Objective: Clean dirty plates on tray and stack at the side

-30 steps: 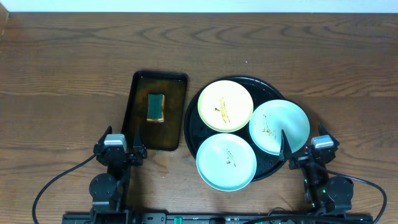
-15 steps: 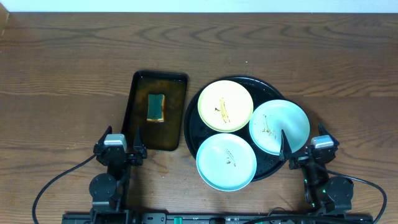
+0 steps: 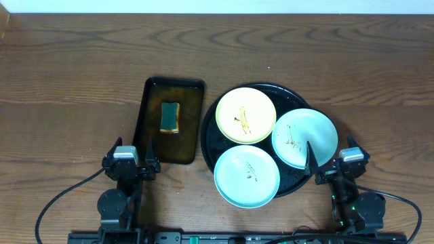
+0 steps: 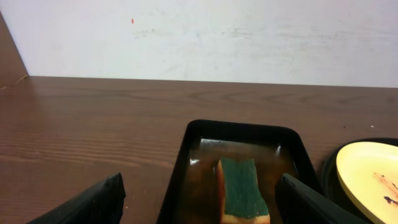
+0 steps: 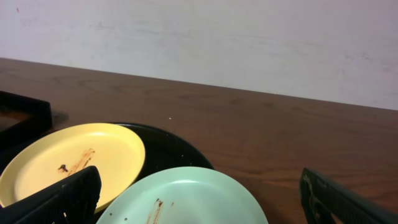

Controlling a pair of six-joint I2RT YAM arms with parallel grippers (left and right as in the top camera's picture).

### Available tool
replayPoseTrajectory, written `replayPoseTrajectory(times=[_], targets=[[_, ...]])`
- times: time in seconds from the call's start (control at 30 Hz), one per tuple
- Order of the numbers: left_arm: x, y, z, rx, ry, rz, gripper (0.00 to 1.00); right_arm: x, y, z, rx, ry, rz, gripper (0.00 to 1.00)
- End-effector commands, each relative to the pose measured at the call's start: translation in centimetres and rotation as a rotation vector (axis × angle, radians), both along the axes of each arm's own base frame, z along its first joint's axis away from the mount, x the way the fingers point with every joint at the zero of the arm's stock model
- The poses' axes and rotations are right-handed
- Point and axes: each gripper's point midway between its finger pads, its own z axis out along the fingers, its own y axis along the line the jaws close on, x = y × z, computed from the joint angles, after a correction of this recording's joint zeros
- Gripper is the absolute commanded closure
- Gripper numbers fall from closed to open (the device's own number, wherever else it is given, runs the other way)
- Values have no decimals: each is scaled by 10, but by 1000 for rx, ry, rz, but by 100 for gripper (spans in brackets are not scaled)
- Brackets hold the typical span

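The big black tray [image 3: 210, 139] sits near the middle of the table, holding three dirty plates [image 3: 245, 115]. The left gripper [image 3: 131, 149] and right gripper [image 3: 330, 150] hold nothing, fingers wide apart. The left should probably grab the sponge [image 3: 169, 116] squarely by its sides.
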Motion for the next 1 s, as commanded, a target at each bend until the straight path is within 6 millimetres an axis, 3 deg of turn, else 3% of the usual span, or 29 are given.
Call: replayPoseTrajectory(times=[0.0, 0.63, 0.97], targets=[[-1, 1, -14, 12, 48, 1, 22, -1, 4, -1, -8, 3, 14, 1], [-1, 1, -14, 12, 48, 1, 22, -1, 5, 0, -6, -3, 22, 1], [-1, 1, -14, 8, 48, 2, 22, 0, -1, -2, 171, 43, -28, 1]])
